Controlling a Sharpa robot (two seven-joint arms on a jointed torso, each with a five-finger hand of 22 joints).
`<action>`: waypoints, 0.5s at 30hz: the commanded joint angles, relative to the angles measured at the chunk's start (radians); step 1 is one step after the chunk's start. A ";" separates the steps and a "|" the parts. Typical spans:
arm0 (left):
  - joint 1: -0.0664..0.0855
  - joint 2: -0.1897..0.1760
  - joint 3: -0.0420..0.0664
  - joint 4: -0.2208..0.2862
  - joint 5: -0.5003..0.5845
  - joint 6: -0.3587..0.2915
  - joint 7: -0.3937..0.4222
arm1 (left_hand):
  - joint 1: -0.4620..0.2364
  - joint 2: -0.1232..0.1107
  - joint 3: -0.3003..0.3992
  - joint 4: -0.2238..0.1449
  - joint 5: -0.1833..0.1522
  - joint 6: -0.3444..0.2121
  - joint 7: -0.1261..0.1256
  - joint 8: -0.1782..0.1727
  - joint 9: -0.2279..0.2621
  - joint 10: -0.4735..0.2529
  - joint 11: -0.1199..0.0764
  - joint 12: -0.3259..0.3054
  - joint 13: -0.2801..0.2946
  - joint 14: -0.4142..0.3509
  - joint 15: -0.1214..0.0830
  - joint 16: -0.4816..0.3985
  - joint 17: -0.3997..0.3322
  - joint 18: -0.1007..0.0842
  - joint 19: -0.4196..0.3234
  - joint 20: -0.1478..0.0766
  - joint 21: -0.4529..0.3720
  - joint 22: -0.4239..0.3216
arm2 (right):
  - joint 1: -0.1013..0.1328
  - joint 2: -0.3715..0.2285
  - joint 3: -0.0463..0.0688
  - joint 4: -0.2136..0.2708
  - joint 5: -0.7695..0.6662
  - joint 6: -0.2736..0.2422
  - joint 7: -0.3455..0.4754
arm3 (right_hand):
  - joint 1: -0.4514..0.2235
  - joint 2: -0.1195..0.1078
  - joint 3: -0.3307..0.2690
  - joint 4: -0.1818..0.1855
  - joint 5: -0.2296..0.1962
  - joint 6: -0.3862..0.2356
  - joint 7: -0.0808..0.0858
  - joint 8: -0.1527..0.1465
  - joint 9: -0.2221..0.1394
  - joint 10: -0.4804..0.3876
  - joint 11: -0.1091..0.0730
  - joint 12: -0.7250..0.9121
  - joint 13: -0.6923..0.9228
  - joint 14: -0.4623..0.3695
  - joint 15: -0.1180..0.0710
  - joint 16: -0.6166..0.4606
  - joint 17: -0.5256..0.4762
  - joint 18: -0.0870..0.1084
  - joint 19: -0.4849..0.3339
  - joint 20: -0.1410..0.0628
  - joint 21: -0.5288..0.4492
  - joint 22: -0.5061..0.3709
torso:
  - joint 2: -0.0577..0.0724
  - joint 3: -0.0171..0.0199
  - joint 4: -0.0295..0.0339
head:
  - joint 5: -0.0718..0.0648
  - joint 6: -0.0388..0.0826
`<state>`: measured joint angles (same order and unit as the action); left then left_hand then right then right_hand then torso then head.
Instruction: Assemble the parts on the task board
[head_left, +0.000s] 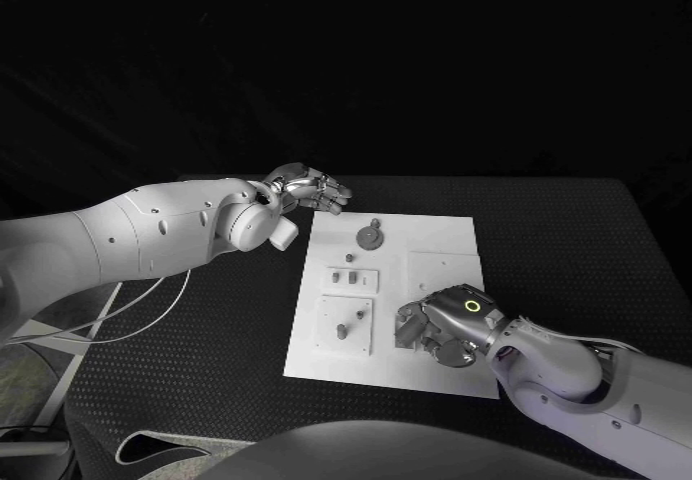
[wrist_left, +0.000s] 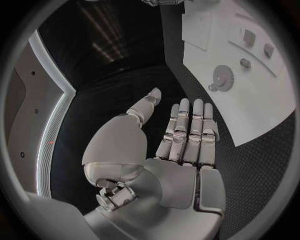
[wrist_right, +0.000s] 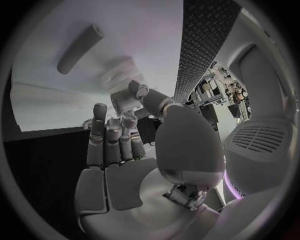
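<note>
Lying white on the table, task board (head_left: 433, 250) carries small grey parts (head_left: 371, 236); left hand (head_left: 306, 187) beside it spread empty; right hand (head_left: 444, 325) grip unclear.

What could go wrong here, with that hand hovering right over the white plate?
The right hand hovers over the near part of the white plate, so it could perhaps shove the plate across the table. Its fingers block the camera's view beneath, so a piece might be missed. The left hand hovers open off the plate's far corner, not steadying it; the round part looks loose.
</note>
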<state>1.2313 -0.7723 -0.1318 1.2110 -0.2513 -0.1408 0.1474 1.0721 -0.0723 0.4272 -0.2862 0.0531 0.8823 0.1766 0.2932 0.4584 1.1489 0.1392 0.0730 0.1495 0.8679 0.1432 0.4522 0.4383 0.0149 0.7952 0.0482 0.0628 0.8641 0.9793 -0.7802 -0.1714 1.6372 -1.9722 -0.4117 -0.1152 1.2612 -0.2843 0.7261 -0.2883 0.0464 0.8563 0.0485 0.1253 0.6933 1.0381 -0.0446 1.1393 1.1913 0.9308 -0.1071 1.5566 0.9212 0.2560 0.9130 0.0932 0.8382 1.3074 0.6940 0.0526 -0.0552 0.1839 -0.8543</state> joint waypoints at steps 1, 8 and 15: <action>0.001 0.002 0.000 0.003 -0.003 0.019 0.002 | -0.009 0.000 -0.005 0.000 -0.002 -0.009 0.000 0.004 -0.001 -0.006 0.001 -0.002 -0.001 -0.003 0.005 -0.005 0.002 -0.006 -0.009 0.000 0.007 -0.001 | -0.001 0.004 0.000 -0.005 -0.035 0.024 0.004 | -0.006 0.008 0.007 0.000 0.002 -0.008 0.001 -0.006 -0.001 -0.007 -0.002 0.005 0.000 -0.005 0.001 0.006 -0.001 0.006 -0.009 0.000 0.007 0.023 | 0.000 -0.0005 0.0001 | 0.001 0.000; 0.001 0.001 0.000 0.003 -0.003 0.019 0.001 | -0.009 0.000 -0.005 0.001 -0.002 -0.009 0.000 0.004 -0.001 -0.006 0.001 -0.002 -0.001 -0.003 0.005 -0.006 0.002 -0.007 -0.009 0.000 0.007 -0.001 | 0.000 0.020 0.000 -0.024 -0.035 0.038 0.014 | 0.001 0.031 0.017 -0.001 0.002 0.018 0.008 0.013 0.000 -0.005 0.000 0.020 -0.002 -0.005 0.000 0.021 -0.003 0.006 -0.007 -0.004 0.022 0.023 | 0.000 -0.0006 -0.0002 | 0.003 -0.002; 0.001 0.000 0.000 0.003 -0.003 0.020 0.000 | -0.010 0.000 -0.005 0.001 -0.002 -0.009 0.000 0.004 -0.002 -0.006 0.001 -0.002 -0.001 -0.003 0.005 -0.006 0.002 -0.007 -0.009 0.000 0.007 -0.001 | 0.000 0.025 0.000 -0.035 -0.035 0.042 0.019 | -0.001 0.050 0.021 -0.001 0.002 0.094 0.026 0.054 0.007 0.000 0.014 0.036 -0.011 -0.005 -0.002 0.038 -0.008 0.006 -0.007 -0.007 0.039 0.022 | 0.000 0.0003 -0.0017 | 0.006 -0.005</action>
<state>1.2313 -0.7729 -0.1321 1.2121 -0.2515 -0.1370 0.1430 1.0721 -0.0723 0.4272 -0.2862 0.0531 0.8823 0.1765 0.2932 0.4585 1.1489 0.1392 0.0730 0.1496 0.8679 0.1432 0.4522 0.4392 0.0149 0.7952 0.0482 0.0666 0.8642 0.9795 -0.7576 -0.1712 1.6035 -1.9910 -0.3877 -0.1091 1.2620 -0.2429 0.7402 -0.2907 0.0465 0.9419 0.0701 0.1753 0.6993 1.0401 -0.0357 1.1704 1.1814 0.9308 -0.1070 1.5915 0.9140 0.2560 0.9092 0.0895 0.8736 1.3074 0.6941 0.0526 -0.0561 0.1893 -0.8581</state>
